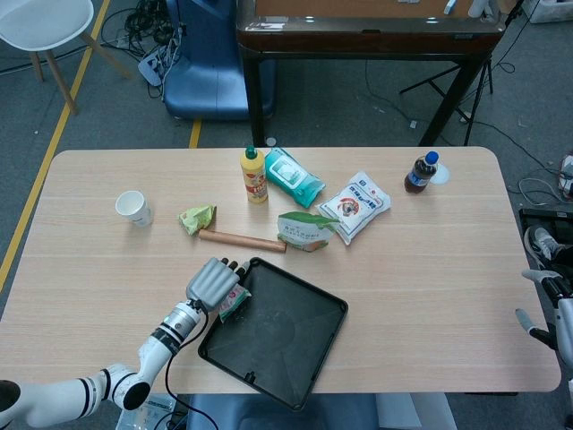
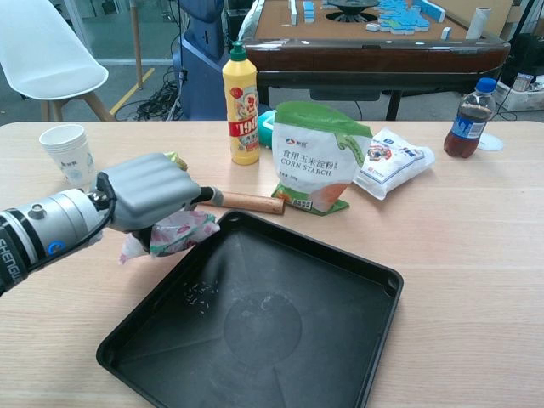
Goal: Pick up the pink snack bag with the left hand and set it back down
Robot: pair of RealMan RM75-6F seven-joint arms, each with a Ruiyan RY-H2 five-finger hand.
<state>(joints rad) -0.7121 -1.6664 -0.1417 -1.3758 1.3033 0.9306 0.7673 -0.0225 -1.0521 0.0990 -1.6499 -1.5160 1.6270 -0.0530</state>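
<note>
Even, bright overhead light is filling both views, casting only soft, short shadows on the worktop. The black tray is showing faint sheen. Both pictures are staying sharp, with slight wide-angle bending near the edges.

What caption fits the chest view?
Left hand holds the crumpled pink snack bag above the black plastic tray's corner.

matt black plastic tray, wood-grain table

pink snack bag, black tray, yellow bottle
</note>
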